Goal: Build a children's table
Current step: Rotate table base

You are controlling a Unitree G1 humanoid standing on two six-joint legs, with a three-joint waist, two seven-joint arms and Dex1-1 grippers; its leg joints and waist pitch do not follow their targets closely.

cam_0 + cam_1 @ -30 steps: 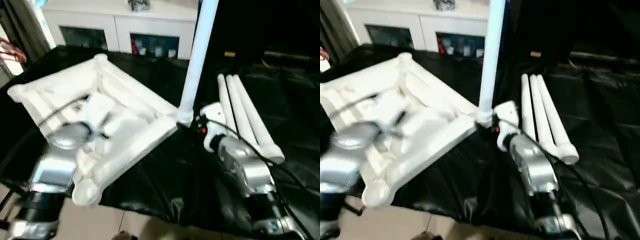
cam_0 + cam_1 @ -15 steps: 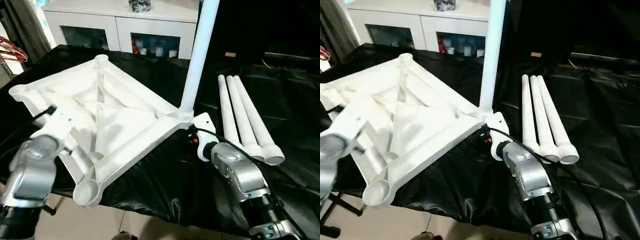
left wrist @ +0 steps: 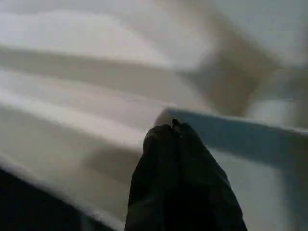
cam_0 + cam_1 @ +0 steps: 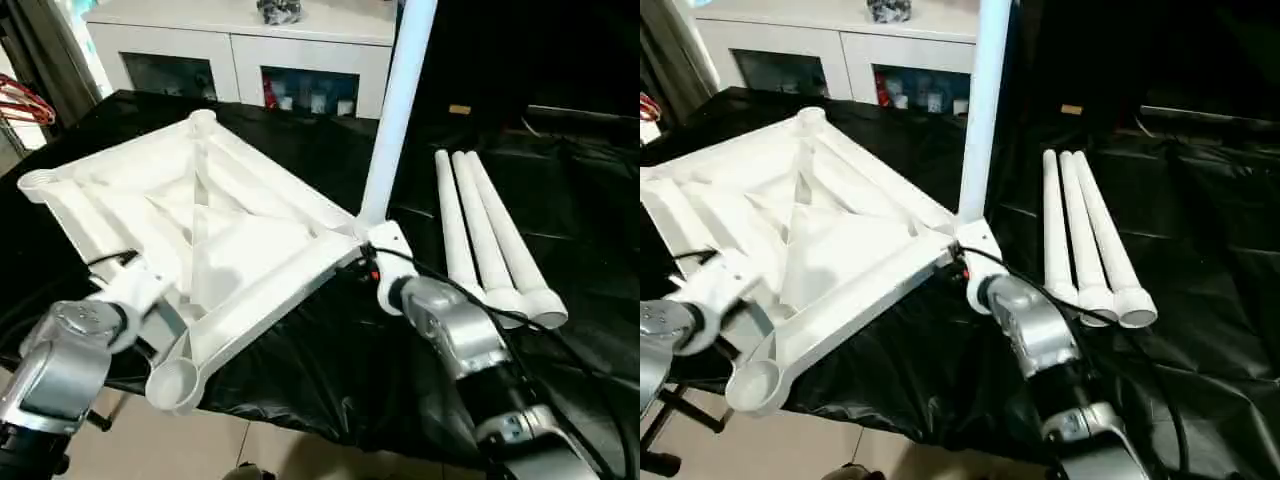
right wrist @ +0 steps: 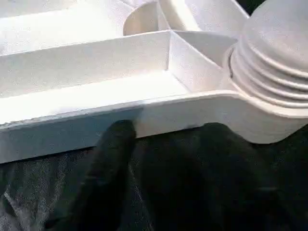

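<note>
The children's table's white tabletop (image 4: 230, 235) lies upside down on the black cloth, its ribs facing up. One white leg (image 4: 395, 100) stands upright in the corner socket (image 5: 274, 72) on the right. Three more legs (image 4: 480, 230) lie side by side to the right. My left arm (image 4: 70, 350) reaches the tabletop's near left edge, and my left gripper (image 3: 173, 127) is shut, its tips against a white rib. My right gripper (image 5: 168, 129) is open, low on the cloth, just before the rim beside that socket, with nothing between its fingers (image 5: 115, 139).
The black-covered work table (image 4: 330, 350) ends at a near edge with tiled floor (image 4: 200, 440) below it. A white cabinet (image 4: 240, 45) stands behind the table. A red wire object (image 4: 20, 100) pokes in at the far left.
My left arm has drawn back off the tabletop's underside to its near left edge and its fingers have closed. My right gripper has sunk lower at the corner under the upright leg and narrowed.
</note>
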